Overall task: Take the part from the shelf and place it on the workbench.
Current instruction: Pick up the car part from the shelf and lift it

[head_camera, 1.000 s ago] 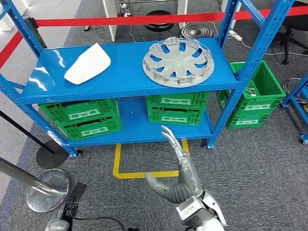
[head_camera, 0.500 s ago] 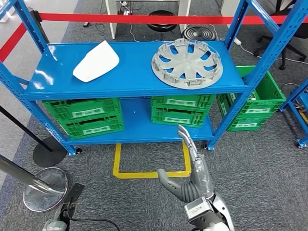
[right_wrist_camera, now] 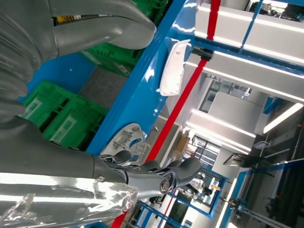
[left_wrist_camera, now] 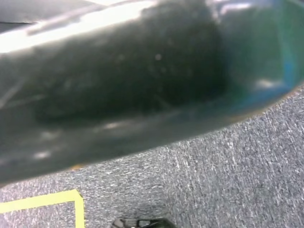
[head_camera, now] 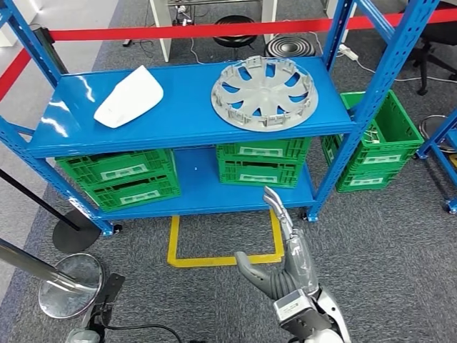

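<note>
Shelf point(head_camera: 183, 121), blue: green crates point(head_camera: 123, 179) beneath; white cover point(head_camera: 128, 96) at 10 o'clock. Wheel cover point(head_camera: 264, 93) on top deck, 12 o'clock, well apart from right hand point(head_camera: 280, 268), fingers spread, holding nothing.

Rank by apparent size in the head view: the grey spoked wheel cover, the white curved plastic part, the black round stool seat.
1. Grey spoked wheel cover, largest.
2. White curved plastic part.
3. Black round stool seat, smallest, but farther back and partly hidden, so unsure.
</note>
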